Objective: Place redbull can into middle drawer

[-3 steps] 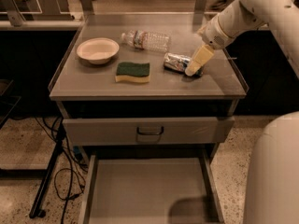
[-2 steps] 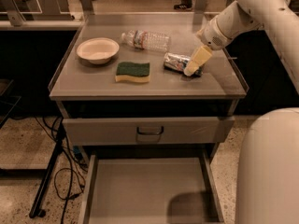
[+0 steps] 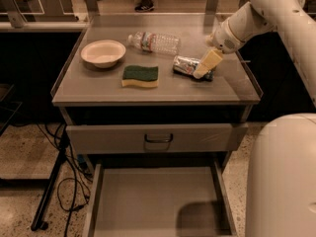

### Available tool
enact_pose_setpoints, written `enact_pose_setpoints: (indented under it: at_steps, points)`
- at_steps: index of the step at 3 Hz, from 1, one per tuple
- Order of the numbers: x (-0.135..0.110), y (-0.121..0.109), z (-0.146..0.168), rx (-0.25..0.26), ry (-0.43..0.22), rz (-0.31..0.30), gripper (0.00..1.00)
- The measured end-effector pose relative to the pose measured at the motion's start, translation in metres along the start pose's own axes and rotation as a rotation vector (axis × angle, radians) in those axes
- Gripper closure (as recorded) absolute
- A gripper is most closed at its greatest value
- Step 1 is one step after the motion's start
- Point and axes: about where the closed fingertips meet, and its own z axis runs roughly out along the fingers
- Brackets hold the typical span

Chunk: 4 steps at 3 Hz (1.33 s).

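The redbull can point(image 3: 184, 64) lies on its side on the cabinet top, right of the sponge. My gripper point(image 3: 204, 69) hangs from the arm at the upper right and is down at the can's right end, covering that end. The middle drawer point(image 3: 154, 201) is pulled out at the bottom of the view, with a bare flat floor and low side walls. Its right front part lies in shadow.
On the cabinet top point(image 3: 98, 90) are a white bowl point(image 3: 102, 52), a green and yellow sponge point(image 3: 140, 76) and a clear water bottle point(image 3: 154, 42). A shut drawer with a grey front and dark handle point(image 3: 158, 138) sits above the open one. Cables point(image 3: 66, 181) lie on the floor at left.
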Motion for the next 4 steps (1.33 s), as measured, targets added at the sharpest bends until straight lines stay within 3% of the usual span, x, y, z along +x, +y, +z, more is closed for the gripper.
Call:
enact_pose_setpoints:
  at_steps: [3, 4]
  points:
    - [0.0000, 0.0000, 0.0002, 0.000, 0.000, 0.000, 0.89]
    - [0.0000, 0.0001, 0.0004, -0.001, 0.000, 0.000, 1.00]
